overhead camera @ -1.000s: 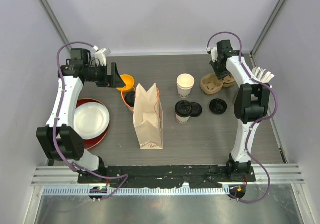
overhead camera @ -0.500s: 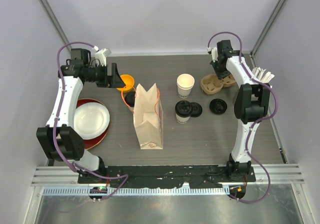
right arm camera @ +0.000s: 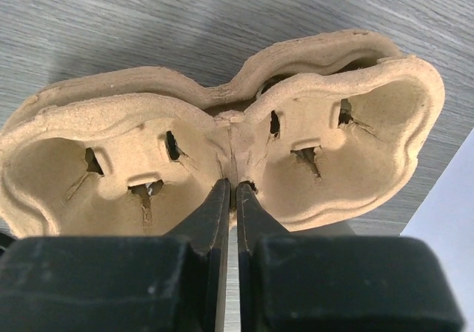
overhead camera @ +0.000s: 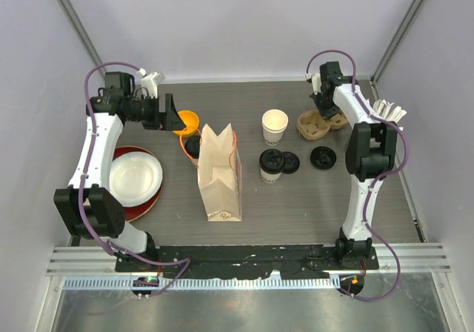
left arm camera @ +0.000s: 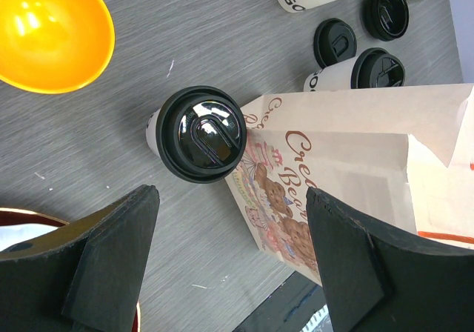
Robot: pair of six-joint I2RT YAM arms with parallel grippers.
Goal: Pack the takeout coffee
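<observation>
Coffee step: right gripper (right arm camera: 231,190) fingers pinch the carrier (right arm camera: 118,139) by its centre rib.
Left gripper (left arm camera: 231,197): fingers spread wide above lidded cup (left arm camera: 201,133), just beside bag (overhead camera: 220,176).
Second cup (overhead camera: 271,166): lidded, other side of bag.
Next: open right gripper, leave carrier where it is.
Views: top hides the pinch; right wrist shows it.

the tabletop (left arm camera: 222,58) is showing matt grey wood grain. the pulp cup carrier (right arm camera: 111,124) is looking rough and fibrous. the black plastic lid (left arm camera: 201,133) on the white paper cup (left arm camera: 153,128) is gleaming glossy.
</observation>
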